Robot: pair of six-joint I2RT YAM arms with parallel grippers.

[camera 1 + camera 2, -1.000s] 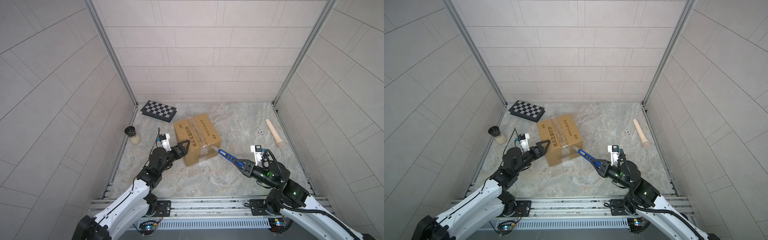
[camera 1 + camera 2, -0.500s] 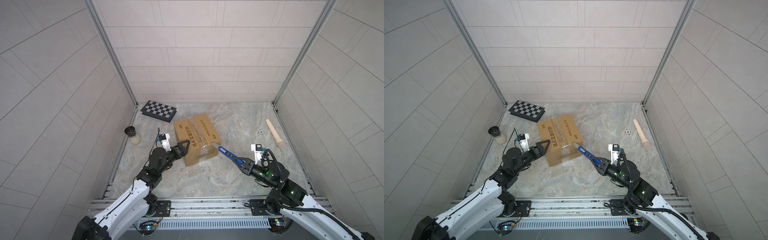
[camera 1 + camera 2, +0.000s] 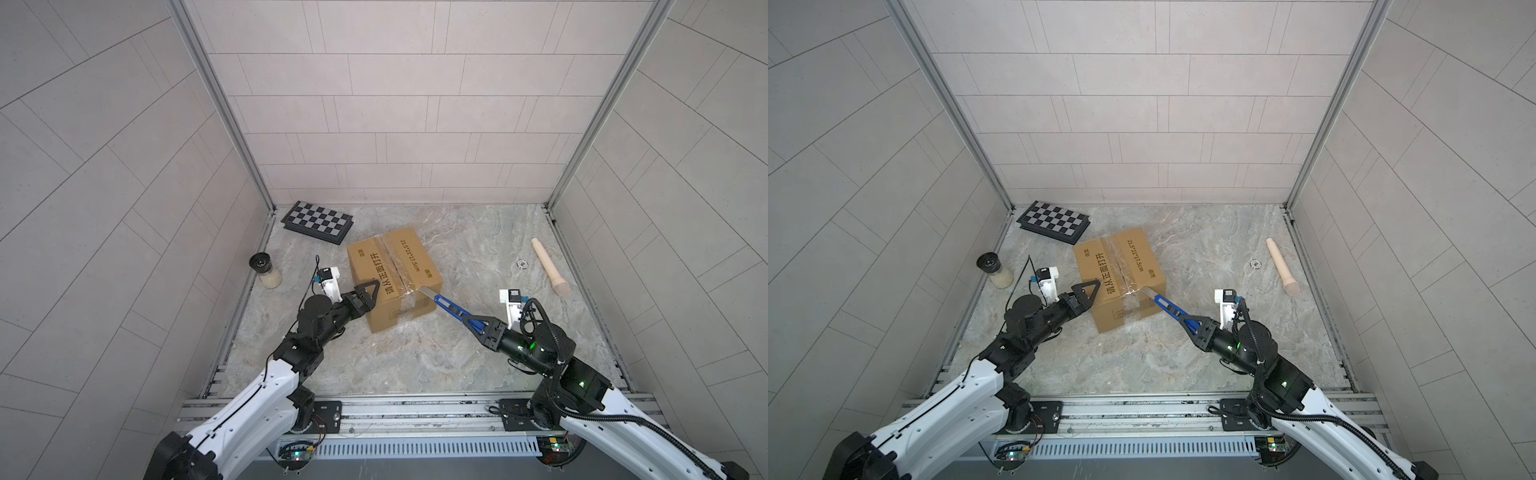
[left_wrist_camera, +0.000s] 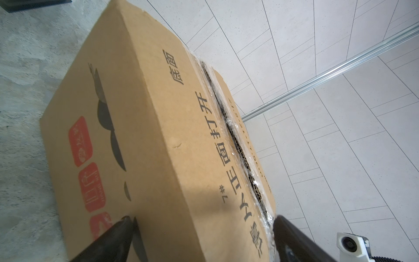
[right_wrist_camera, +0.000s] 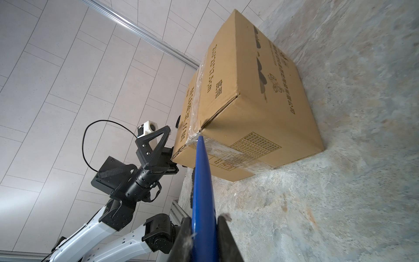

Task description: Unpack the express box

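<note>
Express box (image 3: 392,274), brown carton, mid-worktop (image 3: 415,361), at the tape-cutting step: left fingers (image 5: 145,147) spread astride its near left edge, right fingers (image 5: 226,240) pinching blue utility knife (image 3: 448,306), blade at taped seam (image 3: 397,268); next move likely needs a shallow draw along the seam.

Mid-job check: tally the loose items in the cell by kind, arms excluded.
express box: 1
blue box cutter: 1
checkered board case: 1
black-lidded jar: 1
beige rod: 1
small round metal piece: 1
Total: 6
</note>
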